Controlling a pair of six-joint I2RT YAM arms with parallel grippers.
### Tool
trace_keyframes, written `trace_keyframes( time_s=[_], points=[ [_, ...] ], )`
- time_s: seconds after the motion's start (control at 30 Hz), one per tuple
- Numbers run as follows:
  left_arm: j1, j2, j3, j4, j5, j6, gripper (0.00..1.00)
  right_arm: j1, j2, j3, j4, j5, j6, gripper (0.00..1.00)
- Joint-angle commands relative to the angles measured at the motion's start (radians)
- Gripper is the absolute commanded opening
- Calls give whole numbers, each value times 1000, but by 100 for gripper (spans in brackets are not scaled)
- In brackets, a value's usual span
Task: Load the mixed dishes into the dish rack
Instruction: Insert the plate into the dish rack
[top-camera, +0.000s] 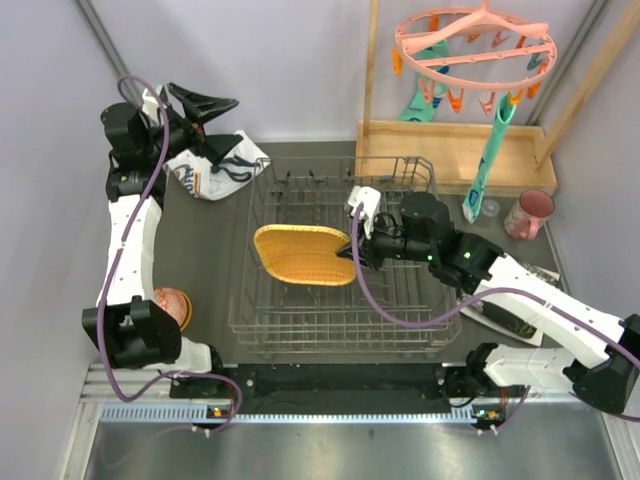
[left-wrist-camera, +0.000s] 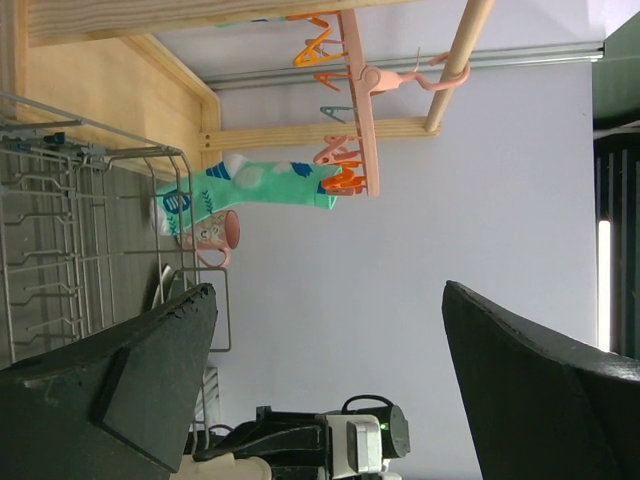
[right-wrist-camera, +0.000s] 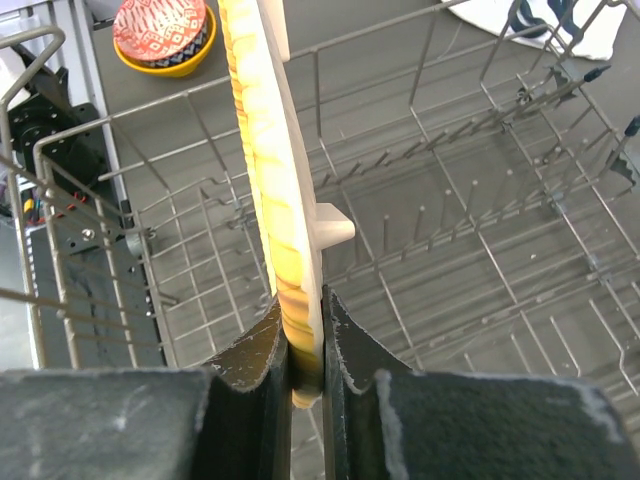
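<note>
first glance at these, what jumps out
The yellow plate stands out most, pinched by its rim in the right gripper over the dish rack at the table's centre. Next is the pink peg hanger at the far right, with teal socks hanging from it. At the far left, the left gripper is raised and wide open, holding nothing.

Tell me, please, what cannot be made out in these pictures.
- Top view: dark patterned plate right of the grey wire dish rack, mostly covered by the right arm.
- Top view: orange bowl, half hidden by the left arm.
- Right wrist: yellow woven-textured rounded-square plate, edge-on in the right gripper; whether it touches the rack is unclear.
</note>
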Motion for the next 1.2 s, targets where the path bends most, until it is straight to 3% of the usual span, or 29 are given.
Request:
trace_keyframes(
  time_s=[0.0,0.37,0.8,1.17],
  points=[
    [3,-14,-5,70,12,-5,98,11,31,41,176,-41,-15,0],
    [3,-19,-14,83,18,-14,98,11,126,52,241,-94,3,0],
    [5,-33,-62,138,32,-42,97,31,154,-92,334,-111,54,0],
    [5,-41,-85,156,35,-54,97,31,189,-114,331,-136,54,0]
  ],
)
